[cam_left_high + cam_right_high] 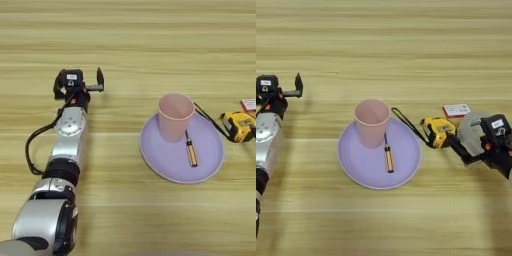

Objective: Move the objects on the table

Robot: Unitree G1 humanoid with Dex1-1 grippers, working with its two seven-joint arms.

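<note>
Yellow-and-black tape measure [439,131]: lies just left of right gripper [455,144], fingers seemingly touching it, closure indeterminable; left gripper [84,82], spread, far.

The cup [175,116] is standing upright at the plate's [160,160] far edge, the screwdriver [191,150] lying beside it; the tape measure [239,126] is sitting by the table's [130,45] right edge; the left gripper [86,82] is hovering open, well left
</note>
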